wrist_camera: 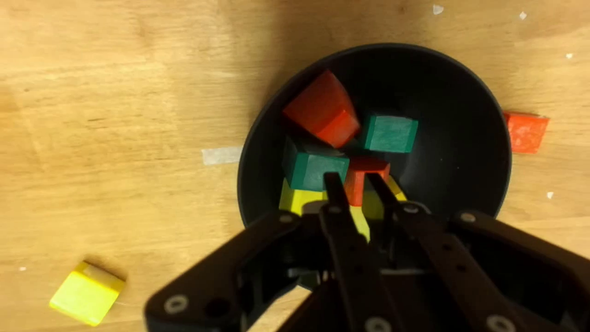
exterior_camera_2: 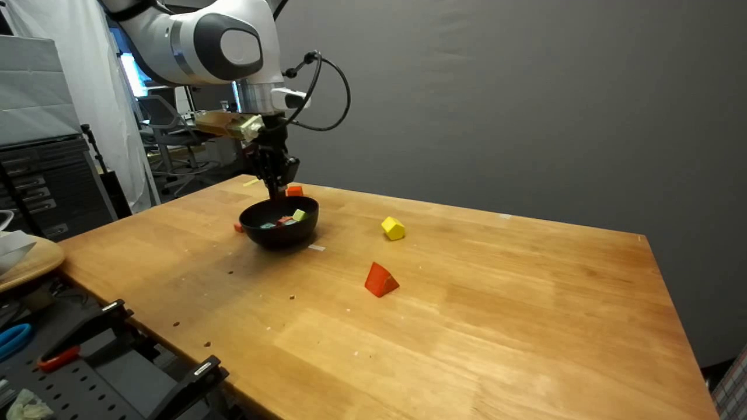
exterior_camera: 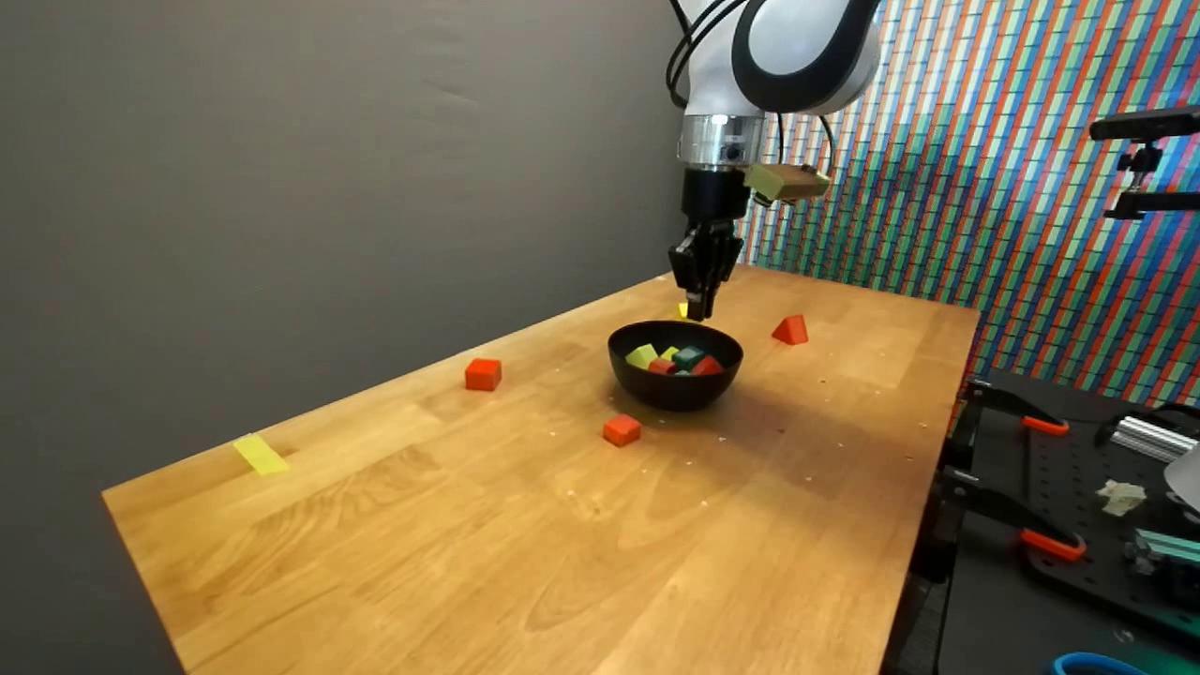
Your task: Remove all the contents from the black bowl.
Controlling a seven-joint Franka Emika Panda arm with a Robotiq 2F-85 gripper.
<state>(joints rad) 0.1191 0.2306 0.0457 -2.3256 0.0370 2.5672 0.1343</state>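
- The claw (wrist_camera: 354,177) hangs pointing down, closed up, its two fingertips close together with only a thin gap; whether a block is caught in that gap is unclear.
- Directly below the claw sits the black bowl (exterior_camera: 673,394), upright on the wooden table (exterior_camera: 450,562). In both exterior views the fingertips come down to the line of its far rim; black against black, it is hard to make out whether they dip inside.
- The contents lie in the bowl, beneath and around the claw. In the wrist view a red block (wrist_camera: 368,163) shows between and just beyond the fingertips.
- Just left of the fingertips there is a green block (wrist_camera: 318,170); a second green block (wrist_camera: 392,133) lies a little beyond them, slightly to the right.
- A blurred red block (wrist_camera: 322,108) lies farther beyond them, toward the upper left.
- Yellow blocks (wrist_camera: 299,198) sit lower, partly hidden by the fingers; their number is unclear.
- Right of the claw in the wrist view, a red cube (wrist_camera: 527,133) lies just beside the bowl; a yellow block (wrist_camera: 87,293) lies well apart, lower left.
- In an exterior view, the other red cube (exterior_camera: 483,375) rests left of the claw and a red wedge (exterior_camera: 792,329) to its right. A yellow tape strip (exterior_camera: 261,454) lies far left.
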